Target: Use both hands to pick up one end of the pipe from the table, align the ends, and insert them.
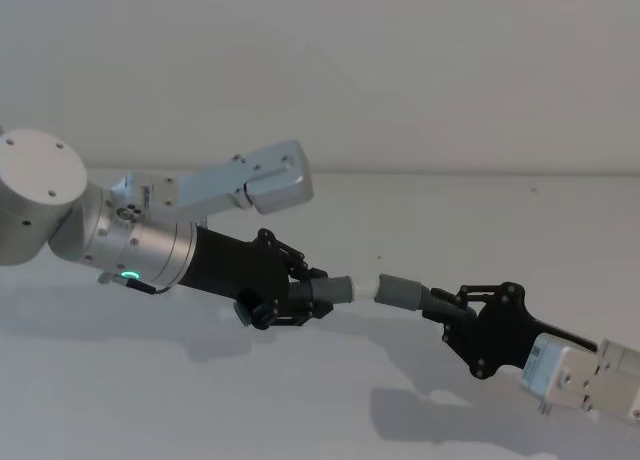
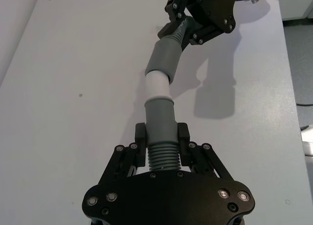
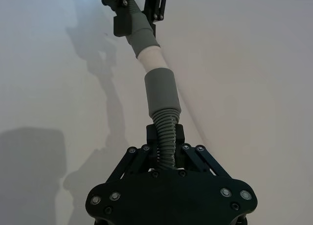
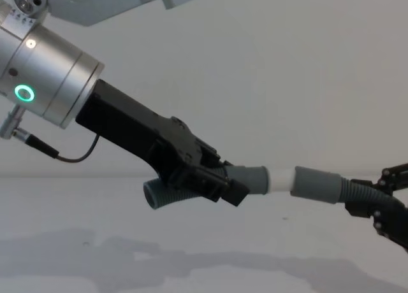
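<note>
left hand [image 1: 318, 293] clamped on bent tube [image 4: 191, 190] | right hand [image 1: 445, 310] clamped on hose [image 3: 166, 134] | both above desk [image 1: 200, 400] | cuffs [image 2: 160, 115] facing, white spigot [image 2: 157, 85] between, partly inserted

Robotics test bench, apparently a laboratory: a plain matt white tabletop [image 1: 300, 400] against a bare pale wall [image 1: 400, 70], with an industrial silver arm [image 4: 44, 76] bearing a green status ring [image 4: 24, 93].

Right gripper [image 4: 382, 207] — cut by chest view's edge
</note>
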Robot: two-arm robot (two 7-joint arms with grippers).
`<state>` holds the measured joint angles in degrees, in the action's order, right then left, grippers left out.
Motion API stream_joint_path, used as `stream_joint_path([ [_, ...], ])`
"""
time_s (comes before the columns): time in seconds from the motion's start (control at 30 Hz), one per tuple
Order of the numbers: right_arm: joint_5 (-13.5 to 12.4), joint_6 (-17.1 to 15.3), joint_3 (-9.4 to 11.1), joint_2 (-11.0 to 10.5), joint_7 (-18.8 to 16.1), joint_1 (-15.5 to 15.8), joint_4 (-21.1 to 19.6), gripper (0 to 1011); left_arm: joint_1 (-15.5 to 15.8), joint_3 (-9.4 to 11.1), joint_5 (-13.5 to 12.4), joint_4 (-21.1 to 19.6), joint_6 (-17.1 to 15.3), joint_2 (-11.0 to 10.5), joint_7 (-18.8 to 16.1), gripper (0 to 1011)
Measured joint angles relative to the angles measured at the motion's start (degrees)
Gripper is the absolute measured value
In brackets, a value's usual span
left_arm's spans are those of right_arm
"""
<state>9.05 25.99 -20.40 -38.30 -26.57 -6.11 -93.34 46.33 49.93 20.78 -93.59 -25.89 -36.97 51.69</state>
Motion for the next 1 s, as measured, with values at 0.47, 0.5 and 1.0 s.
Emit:
stream_joint_path([
  [0.47, -0.45, 1.05, -0.58, -0.3, -0.67, -0.26, 0.28, 157, 1.18, 1.0, 0.36, 1.93, 1.19, 0.71, 0.9, 355],
  [0.5, -0.48, 1.1, -0.59, -0.31, -0.7, -0.28, 0.3, 157, 1.27, 1.08, 0.39, 2.06, 1.29, 0.77, 1.02, 355],
  [1.0, -0.85, 1.5, -0.74, -0.4, -1.02, -0.42, 0.42, 157, 2.46, 2.4, 0.82, 3.97, 2.47, 1.69, 2.63, 355],
])
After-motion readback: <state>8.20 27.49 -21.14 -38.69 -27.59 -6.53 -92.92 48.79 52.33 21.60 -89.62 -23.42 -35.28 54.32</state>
